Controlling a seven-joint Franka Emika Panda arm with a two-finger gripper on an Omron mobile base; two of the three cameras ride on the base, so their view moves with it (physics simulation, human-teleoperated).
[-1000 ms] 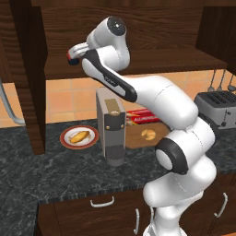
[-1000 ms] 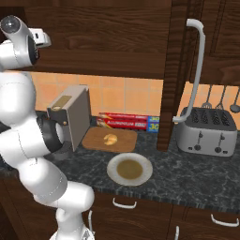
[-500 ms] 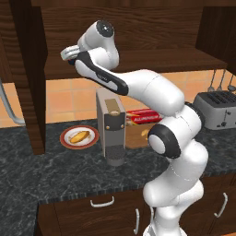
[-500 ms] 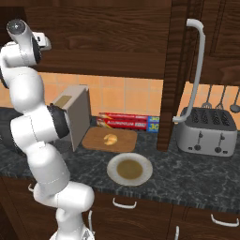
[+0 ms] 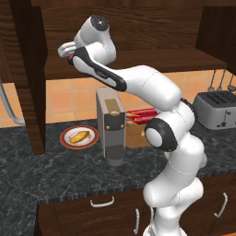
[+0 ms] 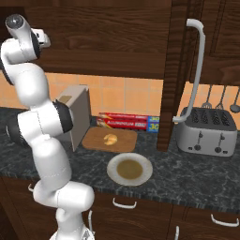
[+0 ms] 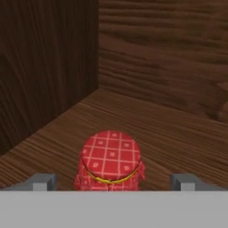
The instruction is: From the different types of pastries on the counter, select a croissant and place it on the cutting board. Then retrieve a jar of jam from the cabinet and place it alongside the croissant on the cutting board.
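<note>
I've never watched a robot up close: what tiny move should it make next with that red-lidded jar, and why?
Probably ease the gripper forward, then close. The jar of jam stands on the cabinet shelf between the open fingertips, which reach only its near side, and the croissant already lies on the cutting board.

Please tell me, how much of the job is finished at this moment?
Done: the golden-brown croissant lies on the brown wooden cutting board. In hand: the open gripper straddles the red-lidded jam jar on the dark wood cabinet shelf, not yet gripping. Left: grasp the jar and place it beside the croissant.
</note>
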